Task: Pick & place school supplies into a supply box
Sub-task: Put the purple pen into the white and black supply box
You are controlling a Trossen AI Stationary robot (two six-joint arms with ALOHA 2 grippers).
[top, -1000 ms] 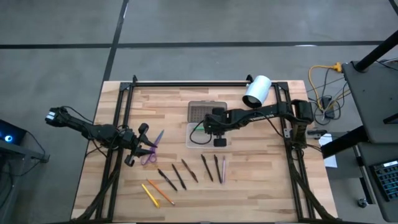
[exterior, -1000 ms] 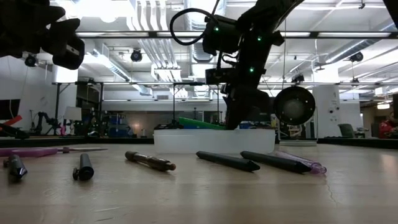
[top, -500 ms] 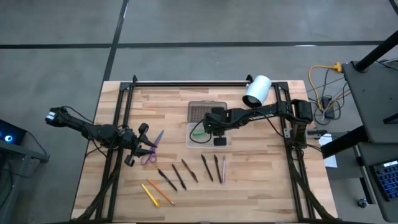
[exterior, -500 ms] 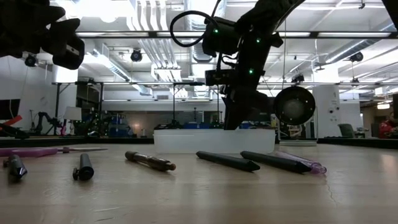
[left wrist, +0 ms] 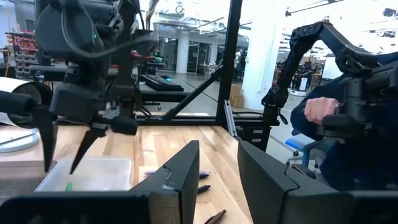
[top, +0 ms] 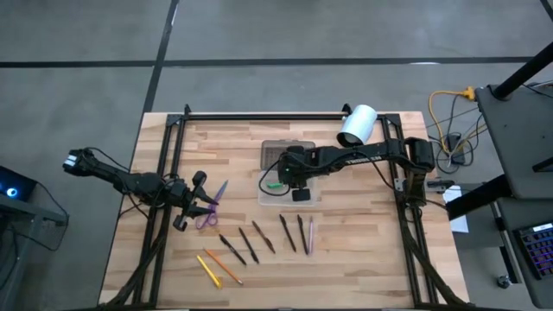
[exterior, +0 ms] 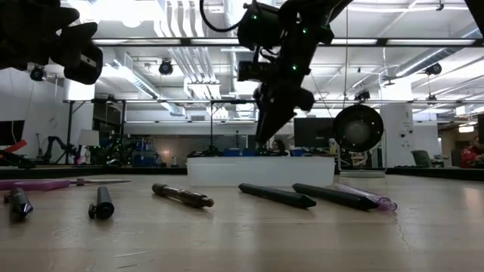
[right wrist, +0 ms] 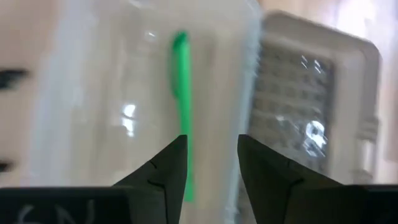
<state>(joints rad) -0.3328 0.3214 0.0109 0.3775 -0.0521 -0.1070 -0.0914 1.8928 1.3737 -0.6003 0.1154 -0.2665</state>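
Observation:
The supply box [top: 289, 192], a clear case, lies at mid-table with its dotted lid [top: 288, 154] on its far side. A green pen [right wrist: 181, 93] lies inside the box. My right gripper [top: 285, 179] hangs open just above the box, holding nothing. Several dark pens [top: 263, 236], a pinkish one [top: 311, 233] and two yellow-orange pencils [top: 216, 269] lie flat nearer the front edge. Purple scissors [top: 210, 206] lie beside my left gripper [top: 194, 203], which is level at the table's left, open [left wrist: 217, 168] with nothing between its fingers.
A white cylinder [top: 356, 125] lies at the far right of the table. Black frame rails [top: 259, 114] run along the far and side edges. A person [left wrist: 348, 124] sits beyond the table in the left wrist view.
My right gripper has opened and let go of the green pen, then risen above the box, shifting slightly toward the table's left. The pen, which slanted up over the box's rim, now lies down inside the box.

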